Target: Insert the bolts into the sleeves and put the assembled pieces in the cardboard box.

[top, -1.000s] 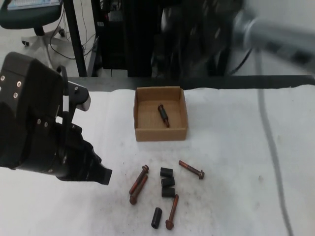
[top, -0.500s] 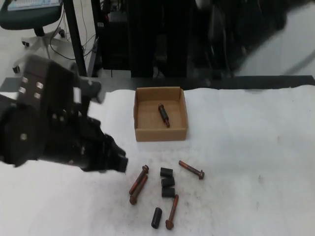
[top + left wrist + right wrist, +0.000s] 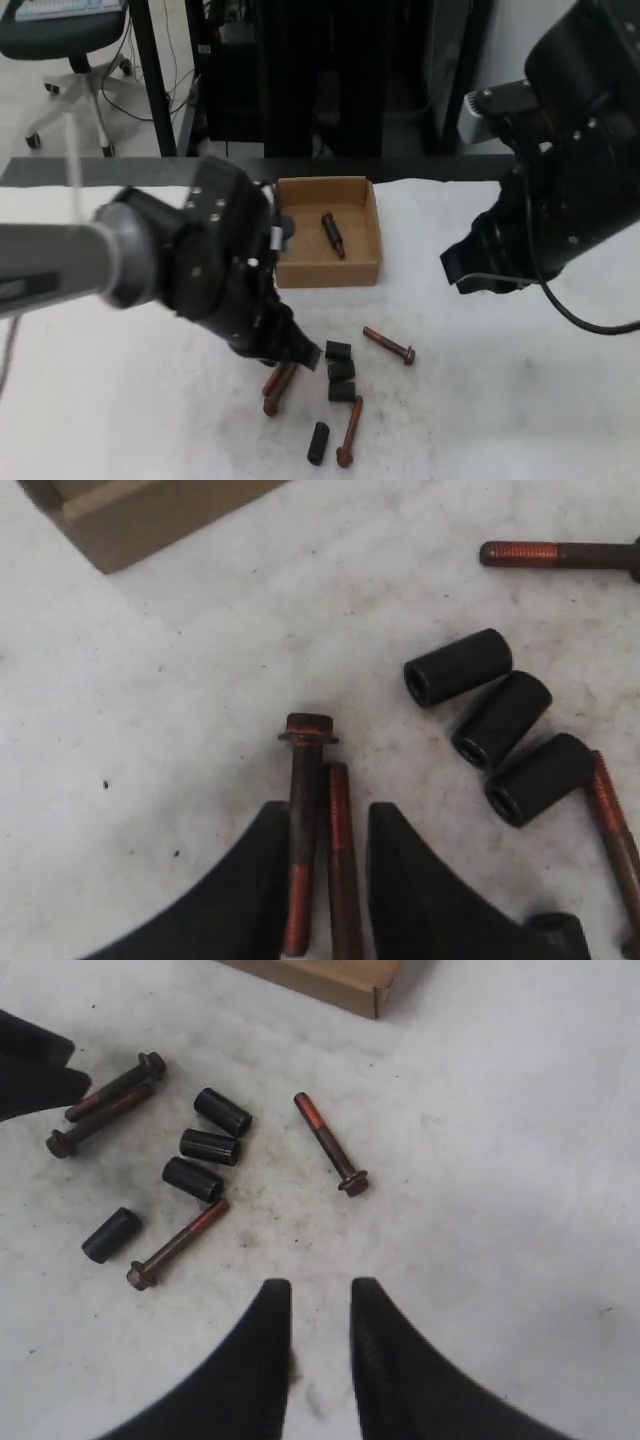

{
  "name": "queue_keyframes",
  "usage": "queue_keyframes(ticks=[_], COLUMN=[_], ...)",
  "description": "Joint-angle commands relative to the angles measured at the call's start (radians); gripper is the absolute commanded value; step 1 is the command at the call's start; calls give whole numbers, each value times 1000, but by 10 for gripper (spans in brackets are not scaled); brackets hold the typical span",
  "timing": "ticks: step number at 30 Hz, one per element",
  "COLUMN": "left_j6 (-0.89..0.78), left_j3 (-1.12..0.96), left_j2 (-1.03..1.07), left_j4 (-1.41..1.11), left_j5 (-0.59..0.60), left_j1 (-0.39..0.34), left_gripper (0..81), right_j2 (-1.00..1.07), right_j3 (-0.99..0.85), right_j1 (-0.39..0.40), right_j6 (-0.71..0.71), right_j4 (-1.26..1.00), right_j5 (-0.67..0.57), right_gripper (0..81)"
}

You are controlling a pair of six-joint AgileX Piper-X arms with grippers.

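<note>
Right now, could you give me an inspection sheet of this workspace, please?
Surface: white-covered bench, smudged around the parts.
Job's things: cardboard box holding one assembled piece; four loose bolts and four loose sleeves on the bench near it.
Clutter: nothing seen.
Grippers: left gripper open, straddling two side-by-side bolts; right gripper open, above bare bench.
Cables: one cable looping below the right arm.
Surroundings: office chair and dark rack behind.

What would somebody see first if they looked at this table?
Probably the left hand, low over the white cloth, open on either side of two rusty bolts lying together. Right next to them, three black sleeves sit in a row, and farther back the cardboard box already holds one assembled piece.
</note>
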Motion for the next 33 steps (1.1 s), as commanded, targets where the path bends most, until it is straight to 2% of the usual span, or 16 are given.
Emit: queue_keyframes(ticks=[1,9,17,27,33], left_j6=[-8,-5,107,116,217], left_j3=[-64,-104,-104,-104,-104], left_j2=[43,96,122,163,190], left_j4=[13,62,57,51,70], left_j5=[-46,-48,-154,-155,-311], left_j1=[-13,-13,-13,-13,-13], left_gripper=[255,255,255,255,255], right_j2=[-38,-74,-73,-73,-73], right_j3=[0,0,0,0,0], right_j1=[1,1,1,1,1], right_j6=[2,2,25,25,25], right_j4=[-11,-11,-6,-6,-6], right_j5=[-6,-6,-64,-68,-90], right_gripper=[203,203,203,203,203])
